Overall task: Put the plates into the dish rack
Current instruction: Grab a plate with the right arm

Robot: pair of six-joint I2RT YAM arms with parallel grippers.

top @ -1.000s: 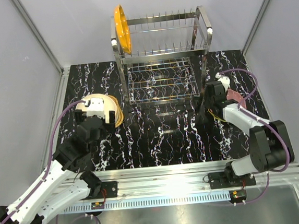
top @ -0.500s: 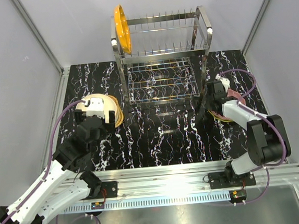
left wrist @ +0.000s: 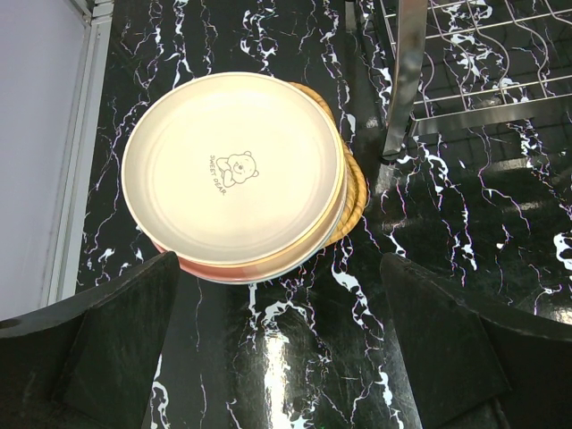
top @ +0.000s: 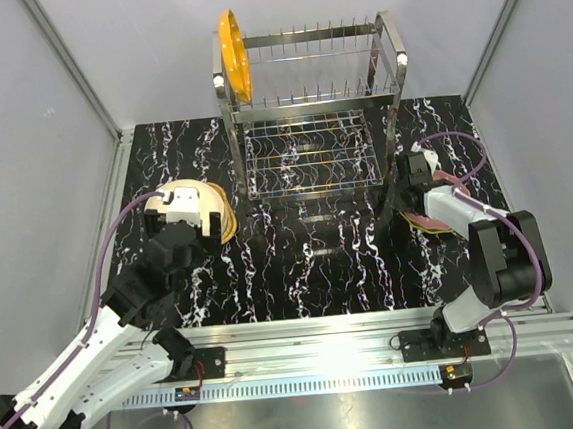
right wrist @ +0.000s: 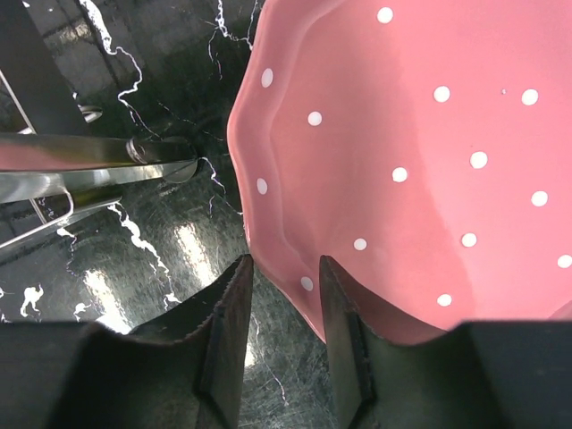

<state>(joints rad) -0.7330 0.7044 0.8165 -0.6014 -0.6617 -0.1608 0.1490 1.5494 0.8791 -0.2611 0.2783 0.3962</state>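
The left gripper [left wrist: 277,259] hangs over the stack of plates with its jaws spread as wide as they go and nothing between them or touching them. The top of that stack is a cream plate [left wrist: 234,170] lying flat and face up, a small bear printed at its centre. A pinkish-orange rim shows under its near edge, and a tan plate [left wrist: 356,192] pokes out on the side toward the rack. The stack sits on the black marbled bench [top: 321,262], just left of the dish rack's front left leg. The right gripper [right wrist: 284,268] has its jaws part-way apart and set across the scalloped rim of a pink plate [right wrist: 402,152] with white dots. One finger [right wrist: 344,340] is over the plate's inside. The other stands outside the rim, with a strip of dark bench showing between it and the plate, so no firm clamp is visible. This plate lies face up on the bench by the rack's front right foot. The dish rack [top: 307,102] stands at the far side, its long axis running left to right. An orange plate [top: 233,53] stands on edge at the left end of its top tier, its face turned along that axis.
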